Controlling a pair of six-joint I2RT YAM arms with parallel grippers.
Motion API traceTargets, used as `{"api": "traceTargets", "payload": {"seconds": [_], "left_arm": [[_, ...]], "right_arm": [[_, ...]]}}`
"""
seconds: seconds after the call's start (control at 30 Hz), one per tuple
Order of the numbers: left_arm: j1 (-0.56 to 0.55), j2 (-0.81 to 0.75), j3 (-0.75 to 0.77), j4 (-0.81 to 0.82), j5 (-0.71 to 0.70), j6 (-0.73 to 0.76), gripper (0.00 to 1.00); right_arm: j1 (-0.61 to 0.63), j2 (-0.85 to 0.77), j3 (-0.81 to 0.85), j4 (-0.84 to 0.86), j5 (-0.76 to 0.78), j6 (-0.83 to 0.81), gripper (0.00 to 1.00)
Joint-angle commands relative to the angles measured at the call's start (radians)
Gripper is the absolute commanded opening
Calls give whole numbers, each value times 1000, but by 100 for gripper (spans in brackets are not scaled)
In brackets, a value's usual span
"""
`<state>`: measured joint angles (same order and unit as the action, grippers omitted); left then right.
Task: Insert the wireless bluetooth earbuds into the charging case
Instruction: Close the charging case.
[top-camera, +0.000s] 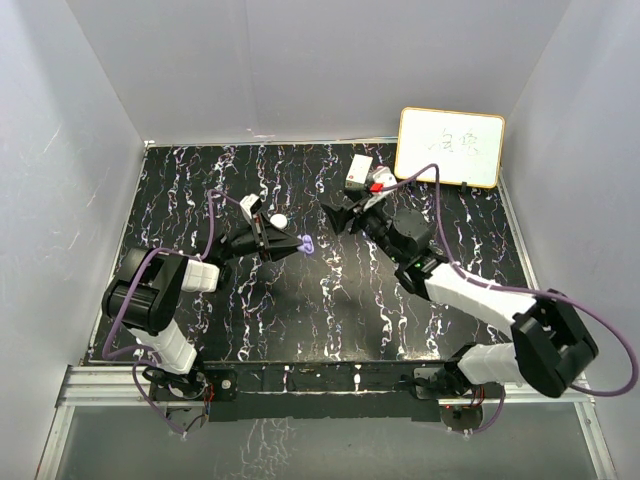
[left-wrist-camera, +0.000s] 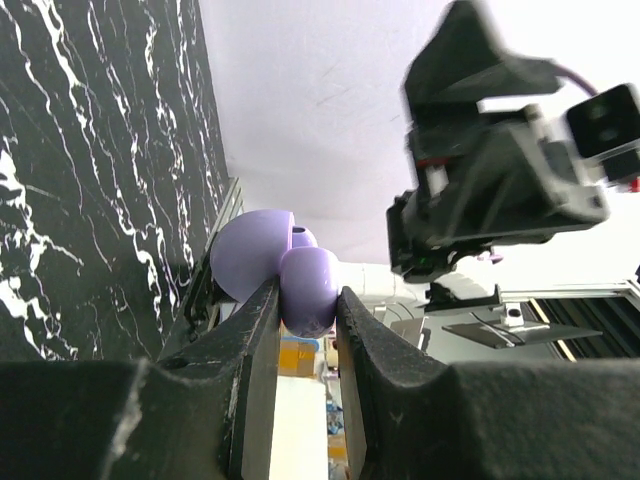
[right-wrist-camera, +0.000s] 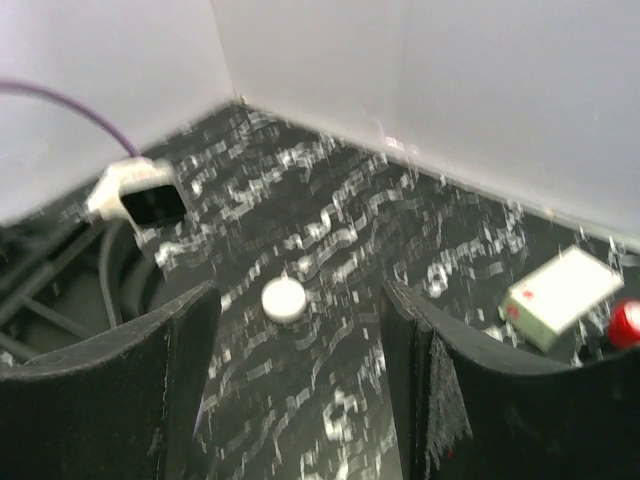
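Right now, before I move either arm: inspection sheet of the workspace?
Surface: black, white-veined marble-pattern tabletop.
Job's things: purple rounded charging case, clamped between the fingers of the left gripper; white round case lying on the tabletop close by; earbuds: nothing seen.
Clutter: white box with a red mark and red knob, side by side near the back wall.
Grippers: left shut on the purple case; right gripper open, holding nothing, its view blurred.
Cables: purple cables looped along both arms.
Surroundings: pale walls on three sides; yellow-framed whiteboard with writing at the far right.
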<state>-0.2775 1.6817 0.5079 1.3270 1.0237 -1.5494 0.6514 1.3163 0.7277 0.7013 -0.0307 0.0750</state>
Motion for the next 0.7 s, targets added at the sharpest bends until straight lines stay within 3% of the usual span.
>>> {"api": "traceTargets", "payload": {"seconds": [0.0, 0.2, 0.3, 0.33, 0.67], "left_arm": [[-4, 14, 55, 30, -64, -6, 0], [-3, 30, 70, 53, -136, -46, 0], [-6, 43, 72, 72, -143, -62, 0], [-6, 47, 70, 79, -144, -67, 0], [-35, 37, 43, 81, -176, -71, 0]], "right_arm": [[0, -101, -117, -183, 105, -15, 63], [12, -180, -448, 170, 50, -24, 72], [20, -154, -521, 294, 4, -58, 96], [23, -141, -532, 331, 0, -57, 98], [58, 66, -417, 467, -12, -25, 98]]}}
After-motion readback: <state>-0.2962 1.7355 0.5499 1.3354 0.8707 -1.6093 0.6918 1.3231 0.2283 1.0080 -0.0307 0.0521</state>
